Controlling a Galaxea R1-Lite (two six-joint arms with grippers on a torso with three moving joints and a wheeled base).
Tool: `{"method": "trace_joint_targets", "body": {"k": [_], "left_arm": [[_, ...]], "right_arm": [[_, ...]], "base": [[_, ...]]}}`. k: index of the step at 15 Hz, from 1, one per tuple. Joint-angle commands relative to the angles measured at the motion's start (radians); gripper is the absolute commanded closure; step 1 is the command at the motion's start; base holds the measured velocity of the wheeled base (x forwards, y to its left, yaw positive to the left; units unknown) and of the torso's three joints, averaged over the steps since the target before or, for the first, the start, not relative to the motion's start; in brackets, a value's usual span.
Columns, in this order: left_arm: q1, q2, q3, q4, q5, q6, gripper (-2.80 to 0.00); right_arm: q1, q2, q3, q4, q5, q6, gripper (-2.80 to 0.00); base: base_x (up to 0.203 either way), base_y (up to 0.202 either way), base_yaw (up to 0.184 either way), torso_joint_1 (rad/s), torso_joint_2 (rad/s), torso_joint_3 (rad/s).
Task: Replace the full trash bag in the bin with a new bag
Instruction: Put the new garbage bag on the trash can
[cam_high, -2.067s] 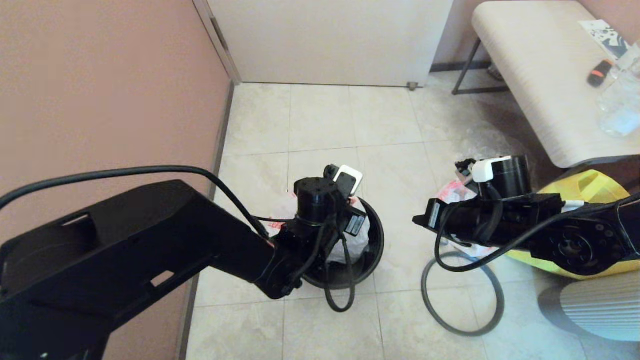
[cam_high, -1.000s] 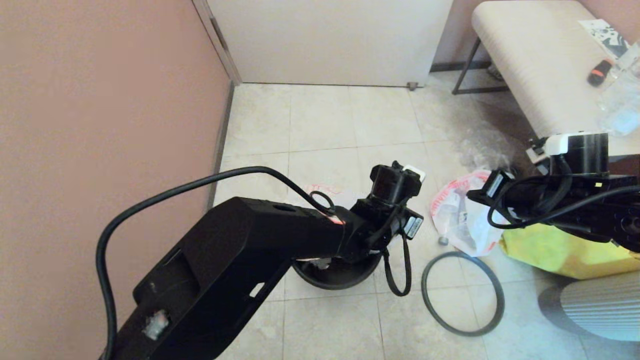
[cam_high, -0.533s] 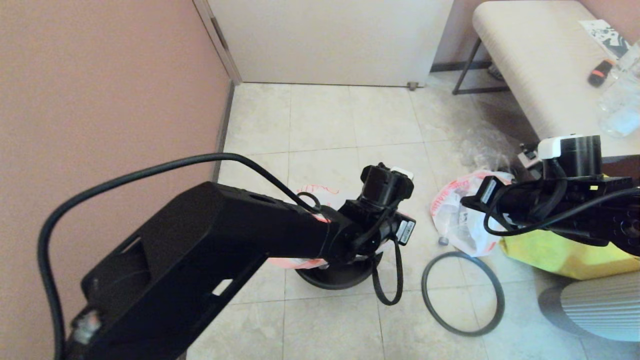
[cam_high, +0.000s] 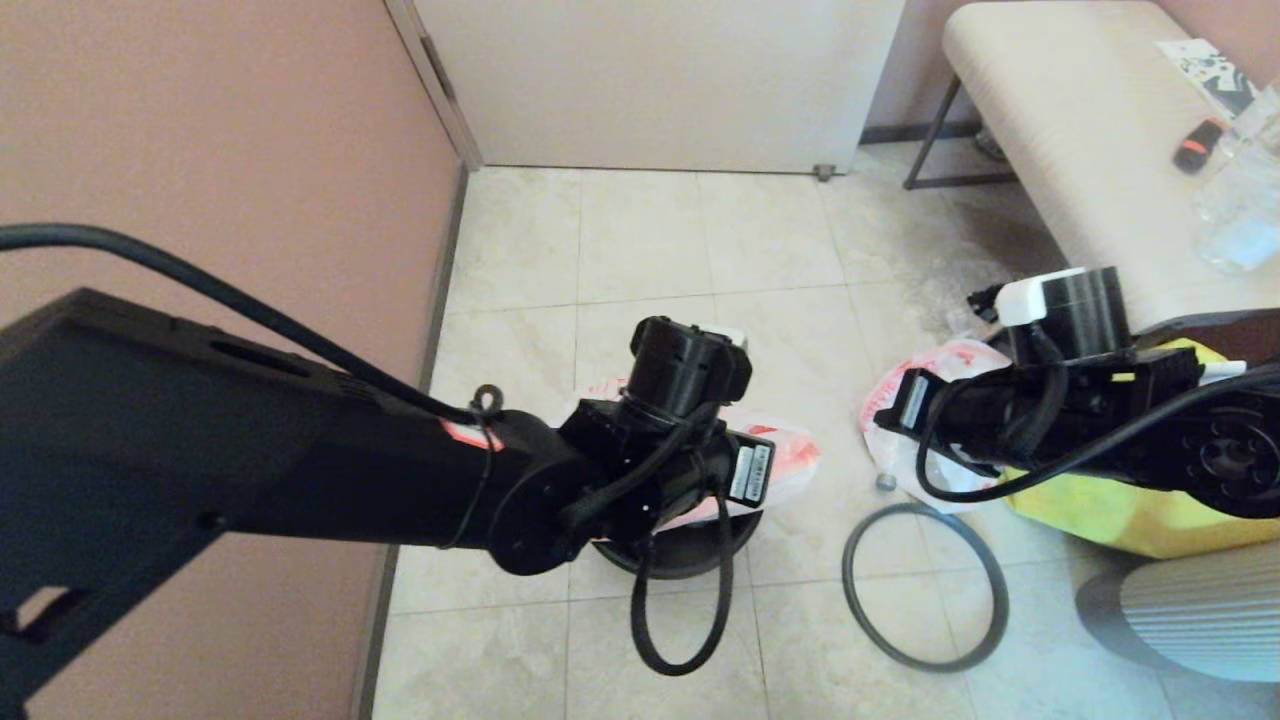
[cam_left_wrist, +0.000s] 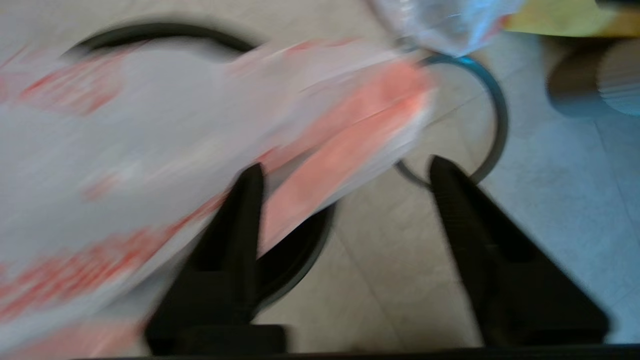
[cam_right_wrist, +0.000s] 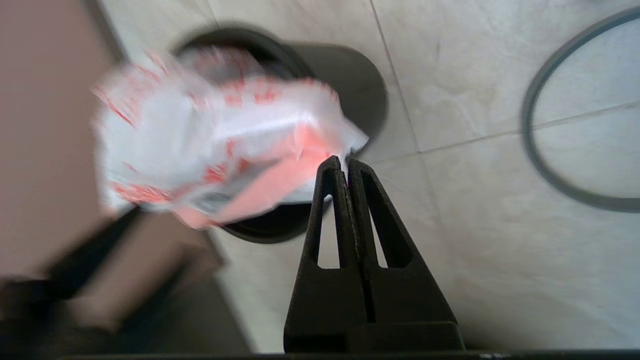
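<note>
The new bag (cam_right_wrist: 215, 135), white with red print and a pink edge, hangs crumpled over the mouth of the black bin (cam_right_wrist: 360, 85). My right gripper (cam_right_wrist: 345, 162) is shut on one corner of it. My left gripper (cam_left_wrist: 345, 172) is open beside the bin (cam_left_wrist: 300, 240), and the bag's pink edge (cam_left_wrist: 350, 130) lies just beyond its fingers. From the head view, the left wrist covers most of the bin (cam_high: 690, 550), and the bag (cam_high: 790, 455) sticks out to its right. The full trash bag (cam_high: 890, 420) lies on the floor right of the bin.
The grey hoop (cam_high: 846, 590) lies flat on the tiles right of the bin. A yellow tote (cam_high: 1100, 510) sits behind the right arm. A brown wall (cam_high: 200, 200) runs close on the left, and a padded bench (cam_high: 1080, 140) stands at the far right.
The left arm has swung back towards the wall and its wrist now sits over the bin. The right arm has moved left, and the new bag now shows stretched rightwards from the bin.
</note>
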Motion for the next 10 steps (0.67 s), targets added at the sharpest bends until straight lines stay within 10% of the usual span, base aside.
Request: {"method": "trace_joint_targets", "body": {"k": [1,10], "left_arm": [[0.044,-0.102,0.087,0.001,0.002,-0.026,0.00],[0.231,-0.109,0.081,0.099,-0.036,-0.151,0.00]], "right_arm": [[0.052,0.049,-0.028,0.018,-0.036,-0.007,0.00],[0.187,0.158,-0.091,0.159,-0.150,-0.001,0.00]], "base": [[0.000,0.000,0.000,0.000,0.00,0.000],[0.000,0.000,0.000,0.000,0.00,0.000]]}}
